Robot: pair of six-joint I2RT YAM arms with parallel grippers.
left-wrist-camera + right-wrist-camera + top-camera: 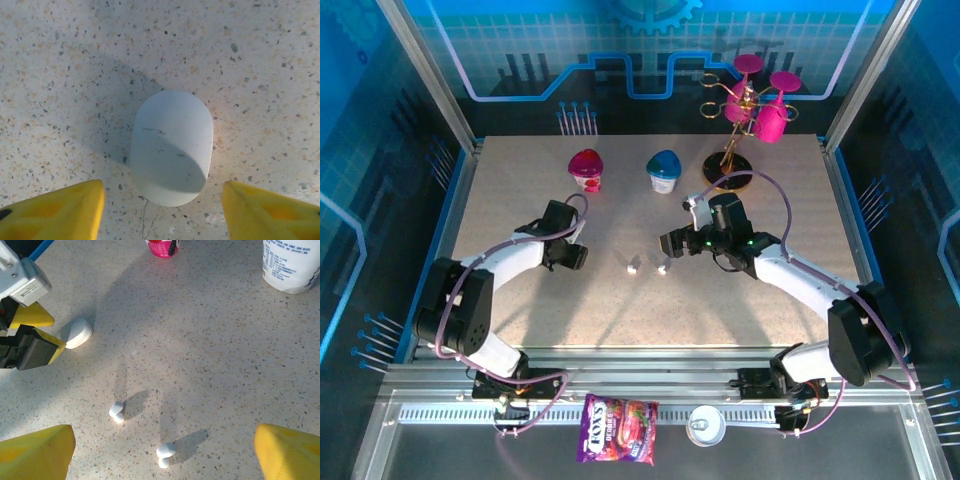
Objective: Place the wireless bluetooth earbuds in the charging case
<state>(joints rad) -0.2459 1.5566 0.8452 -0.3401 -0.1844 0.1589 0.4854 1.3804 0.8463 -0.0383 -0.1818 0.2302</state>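
Note:
A closed white charging case (171,147) lies flat on the speckled table. My left gripper (162,215) hangs over its near end, and the yellow fingertips (60,210) stand apart on either side without touching it. From the right wrist, the case (76,332) shows just beyond the left gripper (57,330). Two small white earbuds (117,411) (165,454) lie on the table, apart from each other. My right gripper (162,460) is open above them, with the nearer earbud well below its fingertips and untouched. From above, the earbuds (633,267) (662,267) lie between the left gripper (568,255) and the right gripper (670,243).
A pink-lidded cup (586,168) and a blue-lidded cup (664,170) stand behind the grippers. A gold rack with pink glasses (745,120) is at the back right. A candy packet (618,428) and a white round lid (705,426) lie on the front rail.

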